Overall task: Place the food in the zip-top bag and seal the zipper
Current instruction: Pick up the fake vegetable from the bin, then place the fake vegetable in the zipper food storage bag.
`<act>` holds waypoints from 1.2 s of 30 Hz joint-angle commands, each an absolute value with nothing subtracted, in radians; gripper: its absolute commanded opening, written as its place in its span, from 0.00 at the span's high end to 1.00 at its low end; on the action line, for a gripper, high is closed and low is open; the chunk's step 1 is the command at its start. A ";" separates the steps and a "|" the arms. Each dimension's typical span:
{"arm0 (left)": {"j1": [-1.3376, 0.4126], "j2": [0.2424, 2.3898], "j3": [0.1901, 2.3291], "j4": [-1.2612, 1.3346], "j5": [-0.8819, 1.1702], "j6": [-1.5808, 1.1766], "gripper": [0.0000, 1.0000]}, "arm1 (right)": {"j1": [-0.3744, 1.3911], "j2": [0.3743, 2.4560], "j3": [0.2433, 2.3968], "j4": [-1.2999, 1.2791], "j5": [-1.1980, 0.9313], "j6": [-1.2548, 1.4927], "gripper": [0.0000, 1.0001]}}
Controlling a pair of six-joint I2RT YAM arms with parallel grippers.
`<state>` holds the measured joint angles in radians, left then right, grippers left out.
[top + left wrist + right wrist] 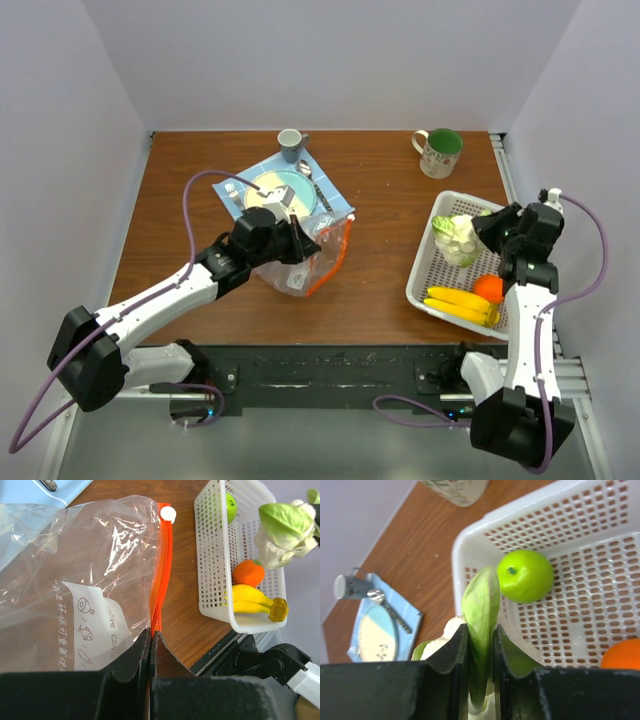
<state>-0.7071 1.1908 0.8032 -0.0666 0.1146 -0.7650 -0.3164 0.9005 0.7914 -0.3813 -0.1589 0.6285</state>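
Leafy piece (480, 600): judged light, soft and easily crushed. It is pinched by 1 leaf, a hold that could slip or tear.
Right gripper (481, 645): jaws are closed narrowly on that leaf, over the white basket (600, 555).
Left gripper (151, 639): jaws are shut on the zipper (165, 555), at the edge of the zip-top bag (75, 555), mid-table.
Bag: thin, crinkly and floppy. Whether its mouth is parted cannot be told.
Remaining food: green apple (526, 576), orange (248, 573) and banana (250, 600) lie in the basket.
In the way: the basket wall. The plate (285, 190) lies just behind the bag.

Four toy foods (458, 303), two cups (438, 152), one bag (310, 262), one basket (212, 570).
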 commanded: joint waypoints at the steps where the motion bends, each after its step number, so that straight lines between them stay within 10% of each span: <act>1: -0.699 1.173 0.816 -0.015 0.163 -0.747 1.00 | -0.241 0.833 0.887 -0.338 -0.279 0.672 1.00; 17: -0.654 1.178 0.904 -0.017 0.370 -0.945 1.00 | 0.569 0.949 0.905 0.291 -0.058 0.770 1.00; 36: -0.528 1.129 0.591 0.712 0.629 -1.486 1.00 | 0.670 0.999 0.661 0.614 0.095 0.833 1.00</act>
<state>-0.5350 1.1465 0.6022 0.4721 0.5663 -1.3754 0.6632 1.0164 0.6773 0.5858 0.0189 0.8455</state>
